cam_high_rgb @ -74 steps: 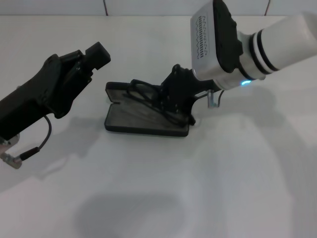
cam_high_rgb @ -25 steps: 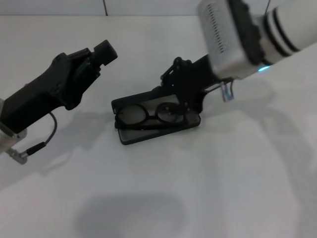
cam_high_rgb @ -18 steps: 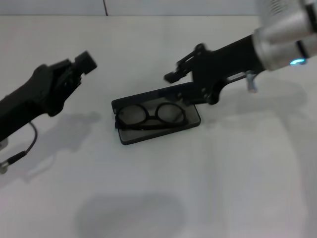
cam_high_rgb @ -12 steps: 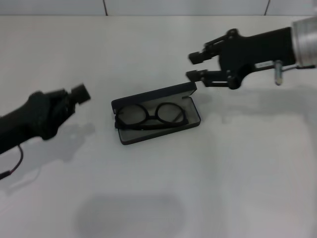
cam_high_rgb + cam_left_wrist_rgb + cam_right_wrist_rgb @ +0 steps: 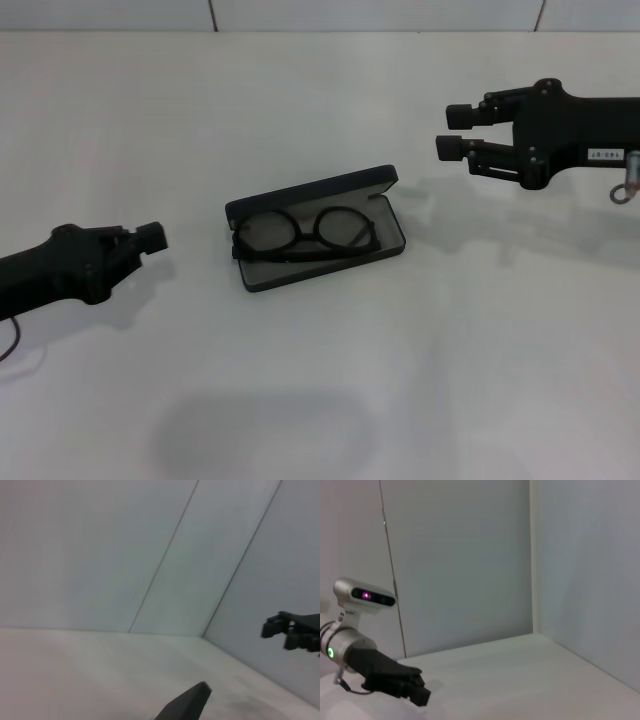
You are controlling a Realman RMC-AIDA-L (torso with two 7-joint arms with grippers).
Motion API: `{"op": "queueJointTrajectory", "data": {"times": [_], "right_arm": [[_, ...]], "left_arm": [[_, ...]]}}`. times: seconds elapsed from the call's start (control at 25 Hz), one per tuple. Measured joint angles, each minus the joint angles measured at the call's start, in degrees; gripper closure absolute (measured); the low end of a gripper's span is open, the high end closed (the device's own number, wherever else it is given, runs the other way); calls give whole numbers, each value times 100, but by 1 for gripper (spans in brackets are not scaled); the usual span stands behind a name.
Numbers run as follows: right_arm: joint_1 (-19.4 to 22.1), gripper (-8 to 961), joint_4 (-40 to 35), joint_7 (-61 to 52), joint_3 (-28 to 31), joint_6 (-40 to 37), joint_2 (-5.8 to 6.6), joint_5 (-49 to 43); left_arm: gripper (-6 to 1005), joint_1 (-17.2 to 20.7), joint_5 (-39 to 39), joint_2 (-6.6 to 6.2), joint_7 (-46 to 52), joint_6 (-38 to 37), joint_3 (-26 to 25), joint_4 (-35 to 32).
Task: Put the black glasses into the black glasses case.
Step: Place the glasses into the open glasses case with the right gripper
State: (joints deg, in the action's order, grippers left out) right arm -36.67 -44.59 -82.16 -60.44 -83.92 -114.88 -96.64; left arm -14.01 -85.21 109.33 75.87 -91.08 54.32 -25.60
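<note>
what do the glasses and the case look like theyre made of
The black glasses look like thin plastic, though coated metal is possible: slim dark rims with a slight sheen around clear lenses. The black glasses case looks like a hard shell with a matte, leather-like or plastic skin: it holds its lid up stiffly, shows no glare, and has a duller grey lining inside, probably fabric.

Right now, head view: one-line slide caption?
Glasses lie in the open case on the table; left end effector and open right end effector flank it, clear of it.
</note>
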Motion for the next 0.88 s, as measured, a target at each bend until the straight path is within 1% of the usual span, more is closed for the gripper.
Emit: {"op": "queueJointTrajectory", "data": {"times": [0.16,0.36,0.52,0.72,0.88], "right_arm": [[75,595,126,126,138,-122,-33,40],[204,595,229,232,154,-228,-48,182],[279,595,409,371,160,-300,-50,341],[349,595,579,482,178,-348,-50,479],[421,596,605,544,180,-353,-52,531]], "left_arm": [[997,-230,-321,60,93,111,17,-1],[997,-461,-810,128,300,638,7,18],[997,-542,-984,167,361,1081,18,57],[997,-646,-1200,311,384,1556,22,75],[996,-757,-1347,472,365,1888,21,77]]}}
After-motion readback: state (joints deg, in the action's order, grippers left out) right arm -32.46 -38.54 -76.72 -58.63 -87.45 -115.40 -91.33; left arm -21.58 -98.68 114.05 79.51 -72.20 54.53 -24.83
